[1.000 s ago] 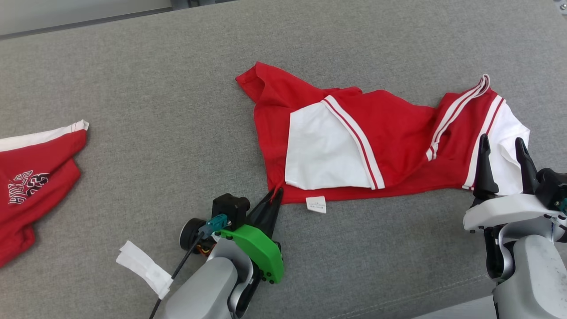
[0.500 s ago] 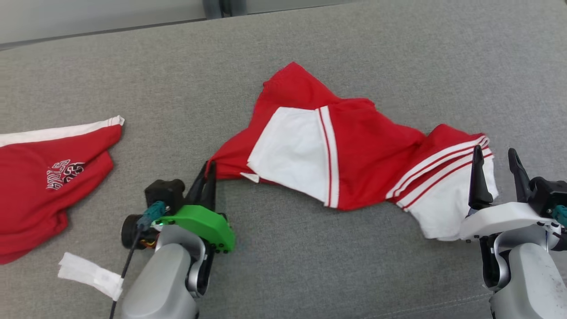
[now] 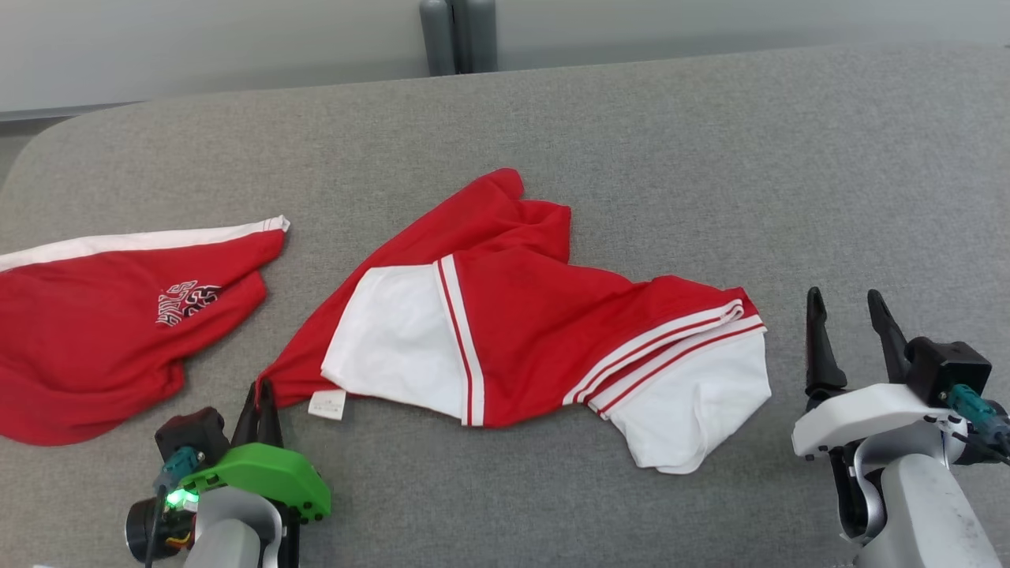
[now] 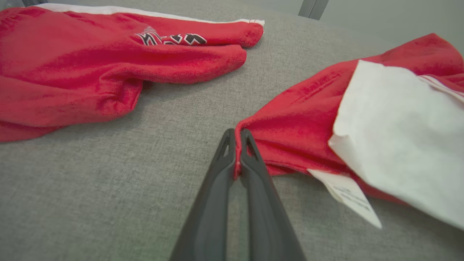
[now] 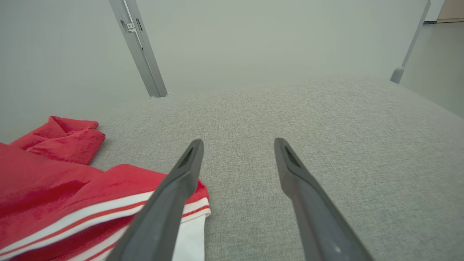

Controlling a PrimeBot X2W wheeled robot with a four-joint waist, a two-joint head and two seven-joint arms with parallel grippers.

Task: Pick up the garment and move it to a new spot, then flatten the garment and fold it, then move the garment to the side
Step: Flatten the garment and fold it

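— Two red garments are lying on the grey padded surface. Which one is being logged as the task item?

— The garment with the white panels and the red-and-white stripes. It is lying crumpled across the middle of the surface, running from near-left to near-right. One red fold is reaching toward the far edge.

— What is the left gripper doing?

— It is sitting close to the near edge, at the garment's left tip. Its fingers are pressing together, and the left wrist view is showing a thin edge of red cloth pinched between them. Whether that corner is resting on the surface or riding just above it, I cannot tell.

— And the care label?

— It is sticking out white from the garment's near hem, just beside the gripped corner, and lying flat on the surface.

— The right gripper?

— Its fingers are standing spread wide and gripping nothing. They are pointing toward the far edge over bare surface at the near-right, just beside the garment's white end and apart from it.

— The second garment?

— It is lying bunched at the left edge with printed lettering facing up and a white band running along its far side. It is lying apart from the task item.
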